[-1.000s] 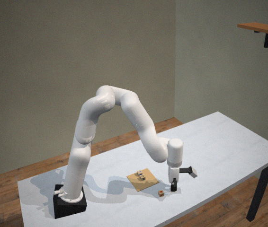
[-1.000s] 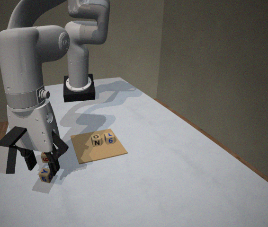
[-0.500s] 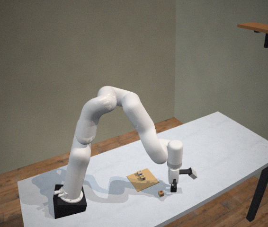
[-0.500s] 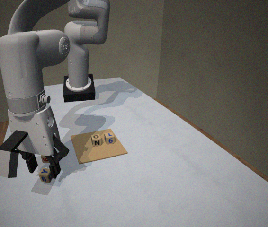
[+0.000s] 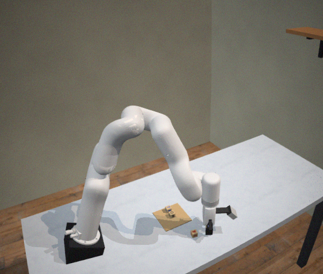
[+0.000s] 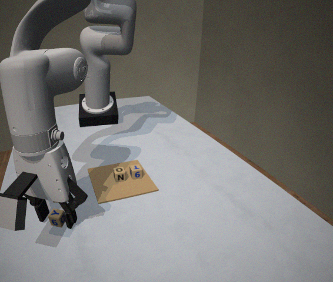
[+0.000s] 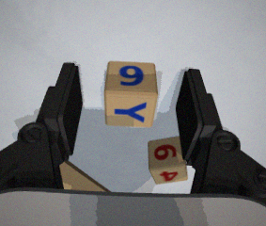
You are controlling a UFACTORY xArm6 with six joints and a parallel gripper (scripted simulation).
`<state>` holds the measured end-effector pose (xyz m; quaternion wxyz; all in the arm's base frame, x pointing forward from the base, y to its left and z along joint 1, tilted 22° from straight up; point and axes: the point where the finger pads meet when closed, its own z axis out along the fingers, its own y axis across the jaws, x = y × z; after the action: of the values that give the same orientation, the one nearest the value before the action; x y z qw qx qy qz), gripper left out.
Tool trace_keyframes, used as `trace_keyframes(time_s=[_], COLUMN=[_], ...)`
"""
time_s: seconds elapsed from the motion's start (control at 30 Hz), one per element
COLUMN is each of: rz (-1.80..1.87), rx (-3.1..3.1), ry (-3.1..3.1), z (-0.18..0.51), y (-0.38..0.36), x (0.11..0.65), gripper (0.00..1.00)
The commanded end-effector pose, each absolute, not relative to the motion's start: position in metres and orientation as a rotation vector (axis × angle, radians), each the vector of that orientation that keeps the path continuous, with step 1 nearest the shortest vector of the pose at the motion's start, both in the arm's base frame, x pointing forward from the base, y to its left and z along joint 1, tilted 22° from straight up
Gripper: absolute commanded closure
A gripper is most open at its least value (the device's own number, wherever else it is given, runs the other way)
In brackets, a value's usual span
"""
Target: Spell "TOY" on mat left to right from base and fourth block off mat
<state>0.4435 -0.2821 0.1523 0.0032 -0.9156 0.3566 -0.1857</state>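
The black two-fingered gripper (image 6: 55, 215) stands partly open, holding nothing, low over the pale grey table (image 6: 190, 197), its fingers on either side of the wooden cube with a blue Y on top (image 6: 56, 217). That cube lies off the flat tan mat (image 6: 136, 189), near the mat's corner. Two wooden cubes, topped O (image 6: 119, 174) and T (image 6: 136, 171), sit close together on the mat. The wrist view shows a red-lettered wooden cube (image 7: 168, 160) just beside one finger, off the mat
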Motion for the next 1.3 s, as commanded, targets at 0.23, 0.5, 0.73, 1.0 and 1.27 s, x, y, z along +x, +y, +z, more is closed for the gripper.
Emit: trace_keyframes(time_s=[0.23, 0.5, 0.73, 1.0, 1.27], rz=[-0.589, -0.589, -0.589, -0.589, -0.589], rx=[-2.870, -2.870, -2.870, -2.870, -2.870], ry=[1.118, 1.118, 1.118, 1.118, 1.118], z=[0.1526, 0.1526, 0.1526, 0.1526, 0.1526], y=[-0.2830, -0.2830, -0.2830, -0.2830, -0.2830], x=[0.4451, 0.4451, 0.4451, 0.4451, 0.4451], gripper=[0.37, 0.37, 0.37, 0.37, 0.58])
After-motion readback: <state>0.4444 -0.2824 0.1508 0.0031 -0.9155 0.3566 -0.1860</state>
